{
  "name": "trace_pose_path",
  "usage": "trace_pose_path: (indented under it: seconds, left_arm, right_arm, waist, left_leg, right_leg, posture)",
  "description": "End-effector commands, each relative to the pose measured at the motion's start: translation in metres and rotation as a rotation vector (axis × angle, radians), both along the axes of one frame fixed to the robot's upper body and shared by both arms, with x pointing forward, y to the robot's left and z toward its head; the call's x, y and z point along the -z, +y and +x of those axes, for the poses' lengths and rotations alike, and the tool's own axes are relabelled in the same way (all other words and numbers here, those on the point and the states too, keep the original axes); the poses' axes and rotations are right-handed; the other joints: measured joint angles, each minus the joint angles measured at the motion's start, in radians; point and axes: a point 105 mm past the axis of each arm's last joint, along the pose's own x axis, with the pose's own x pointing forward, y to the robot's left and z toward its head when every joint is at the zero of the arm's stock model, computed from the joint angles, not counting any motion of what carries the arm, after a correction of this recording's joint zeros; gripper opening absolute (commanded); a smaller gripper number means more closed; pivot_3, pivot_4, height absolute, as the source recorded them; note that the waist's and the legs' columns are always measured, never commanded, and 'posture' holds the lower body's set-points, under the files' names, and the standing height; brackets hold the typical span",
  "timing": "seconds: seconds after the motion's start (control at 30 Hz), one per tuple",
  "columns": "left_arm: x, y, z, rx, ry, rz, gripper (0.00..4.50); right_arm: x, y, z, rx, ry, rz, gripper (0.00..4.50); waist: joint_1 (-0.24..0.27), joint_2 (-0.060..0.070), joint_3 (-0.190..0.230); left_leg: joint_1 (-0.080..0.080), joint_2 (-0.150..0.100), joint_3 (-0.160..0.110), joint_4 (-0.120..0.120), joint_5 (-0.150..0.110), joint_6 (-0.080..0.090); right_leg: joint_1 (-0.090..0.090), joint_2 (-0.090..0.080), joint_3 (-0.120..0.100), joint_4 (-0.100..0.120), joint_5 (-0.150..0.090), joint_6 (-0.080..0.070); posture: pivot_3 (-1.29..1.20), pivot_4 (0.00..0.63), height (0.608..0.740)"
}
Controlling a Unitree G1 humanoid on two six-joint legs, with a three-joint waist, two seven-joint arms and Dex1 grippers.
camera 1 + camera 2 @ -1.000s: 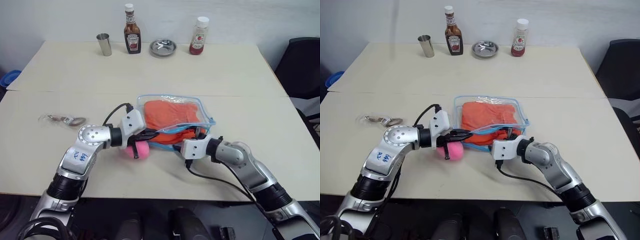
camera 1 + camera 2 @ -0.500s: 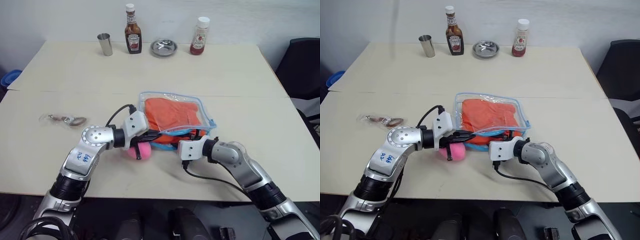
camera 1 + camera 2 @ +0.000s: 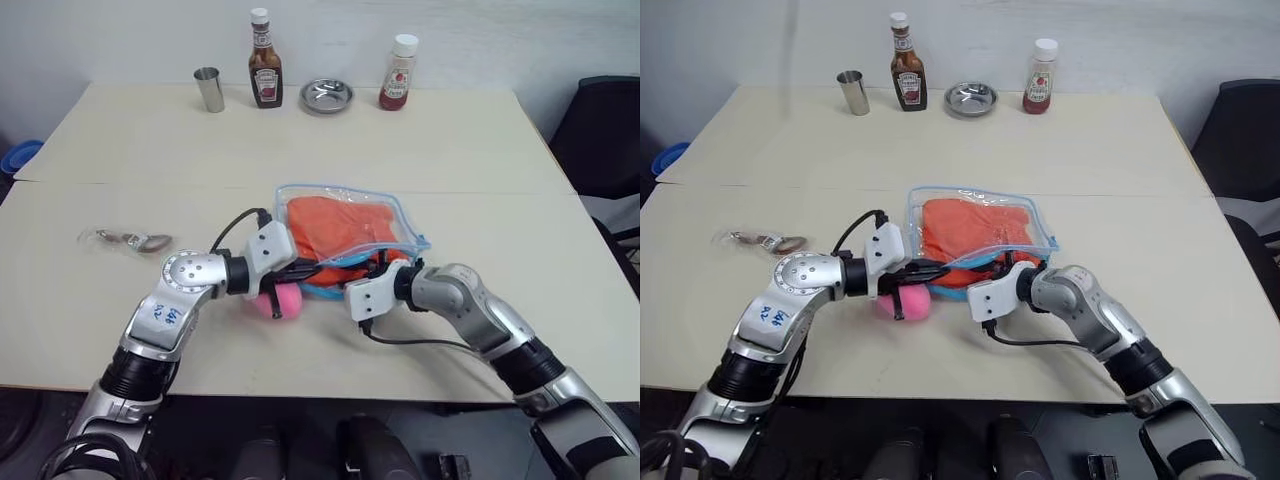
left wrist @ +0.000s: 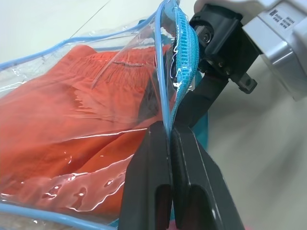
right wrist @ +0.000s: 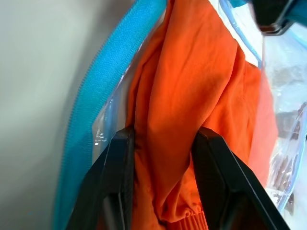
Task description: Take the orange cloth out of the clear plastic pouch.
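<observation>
Beige table [image 3: 450, 150] by a white wall [image 3: 500, 30]; pouch [image 3: 345, 225] lay mid-table, cloth [image 3: 335, 225] inside it. Left gripper [image 4: 169, 139] pinched pouch's zipper edge; right gripper [image 5: 163, 143] clamped the cloth. Black chair [image 3: 605, 140] right of pouch.

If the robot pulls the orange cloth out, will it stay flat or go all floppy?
Probably floppy: the orange cloth is already bunched into soft folds between the right pincer fingers. It looks light, since it sags and creases easily. It may drag on the clear plastic pouch, so the left pincer, pinching the pouch's edge, likely helps.
</observation>
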Motion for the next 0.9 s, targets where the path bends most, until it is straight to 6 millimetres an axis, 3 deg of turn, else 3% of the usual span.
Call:
trace_pose_path:
  seconds: [0.03, 0.3, 0.5, 0.6, 0.7, 0.9]
  left_arm:
    - [-0.006, -0.004, 0.000, 0.018, -0.029, -0.009, 0.00]
    - [-0.006, 0.001, 0.004, 0.001, -0.036, -0.006, 0.00]
    - [-0.006, -0.001, 0.006, -0.003, -0.040, -0.018, 0.00]
    - [-0.007, -0.002, 0.007, -0.005, -0.042, -0.023, 0.00]
    - [-0.008, -0.001, 0.008, -0.011, -0.041, -0.025, 0.00]
    - [-0.009, 0.002, 0.013, -0.045, -0.023, -0.048, 0.00]
  right_arm:
    - [0.026, -0.017, -0.001, 0.048, 0.112, -0.096, 1.78]
    - [0.017, -0.038, 0.001, 0.039, 0.109, -0.227, 1.78]
    - [0.030, -0.026, 0.010, 0.073, 0.113, -0.175, 1.78]
    - [0.037, -0.026, 0.012, 0.088, 0.128, -0.170, 1.19]
    - [0.039, -0.027, 0.011, 0.082, 0.137, -0.173, 0.16]
    - [0.040, -0.027, 0.002, 0.014, 0.117, -0.218, 0.07]
  waist:
    - [0.000, 0.000, 0.000]
    - [0.004, -0.001, -0.001]
    - [-0.001, -0.006, -0.006]
    - [-0.005, -0.006, -0.007]
    - [-0.004, -0.006, -0.007]
    - [-0.002, -0.006, -0.007]
  left_leg:
    - [0.000, 0.000, 0.000, 0.000, 0.000, 0.000]
    - [0.000, 0.000, 0.000, 0.000, 0.000, 0.000]
    - [0.002, 0.000, 0.000, 0.000, 0.000, 0.000]
    - [0.005, 0.000, 0.000, 0.000, 0.000, 0.000]
    - [0.015, 0.000, -0.001, -0.003, 0.000, 0.000]
    - [0.015, 0.000, -0.001, -0.004, 0.000, 0.000]
  right_leg:
    - [0.000, 0.000, 0.000, 0.000, 0.000, 0.000]
    - [0.001, -0.001, -0.001, -0.001, 0.000, 0.000]
    - [0.002, -0.001, -0.001, 0.000, 0.000, 0.000]
    - [0.005, 0.000, -0.001, 0.000, 0.000, 0.000]
    - [0.016, 0.000, -0.001, -0.003, 0.000, 0.000]
    - [0.016, 0.000, -0.001, -0.003, 0.000, 0.000]
  posture:
    - [0.00, 0.150, 0.740]
    - [0.00, 0.150, 0.740]
    - [0.00, 0.150, 0.740]
    - [0.00, 0.150, 0.740]
    - [0.00, 0.150, 0.740]
    - [0.00, 0.150, 0.740]
